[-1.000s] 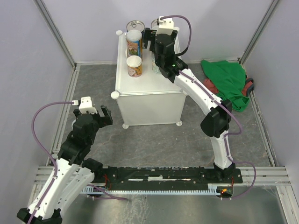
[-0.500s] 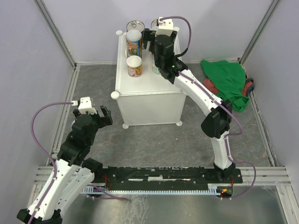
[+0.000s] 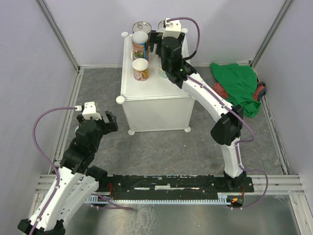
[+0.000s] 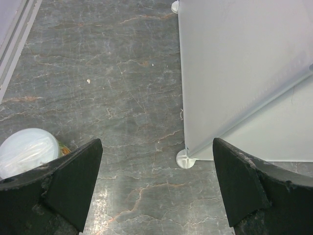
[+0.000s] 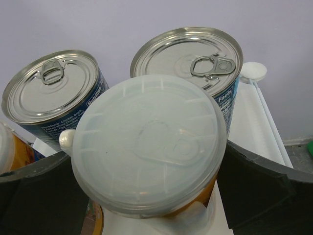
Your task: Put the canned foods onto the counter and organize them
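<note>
Grey floor [image 4: 122,88] held one stray can [image 4: 27,152] beside the spread, empty left hand [image 4: 156,166], so work seemed left, though several cans [image 3: 141,68] stood on the counter [image 3: 156,105], one lidded can [image 5: 149,142] between the spread fingers of the right hand [image 5: 152,193].

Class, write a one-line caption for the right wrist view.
Open right jaws flank a white-lidded can before two pull-tab cans on the counter.
</note>
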`<move>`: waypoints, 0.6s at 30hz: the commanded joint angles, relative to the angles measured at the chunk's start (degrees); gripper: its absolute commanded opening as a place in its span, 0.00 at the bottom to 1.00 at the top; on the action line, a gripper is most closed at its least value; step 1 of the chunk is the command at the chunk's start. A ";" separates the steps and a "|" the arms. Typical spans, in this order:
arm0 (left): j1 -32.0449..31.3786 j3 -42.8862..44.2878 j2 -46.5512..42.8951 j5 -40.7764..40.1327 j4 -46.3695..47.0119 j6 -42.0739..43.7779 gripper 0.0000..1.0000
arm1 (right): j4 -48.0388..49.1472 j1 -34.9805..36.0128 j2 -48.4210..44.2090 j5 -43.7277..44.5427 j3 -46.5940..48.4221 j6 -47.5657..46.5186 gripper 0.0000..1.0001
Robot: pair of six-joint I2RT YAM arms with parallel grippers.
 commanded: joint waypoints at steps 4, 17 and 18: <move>0.22 -0.31 0.60 0.64 2.89 1.37 0.99 | -4.62 1.50 1.57 -1.12 -0.48 0.76 0.99; 0.30 -0.71 2.13 0.81 4.45 2.32 0.99 | -5.38 1.52 3.89 -1.36 2.26 0.94 0.99; 0.28 -0.71 2.30 0.80 4.54 2.46 0.99 | -5.40 1.52 4.13 -1.39 2.44 0.95 0.99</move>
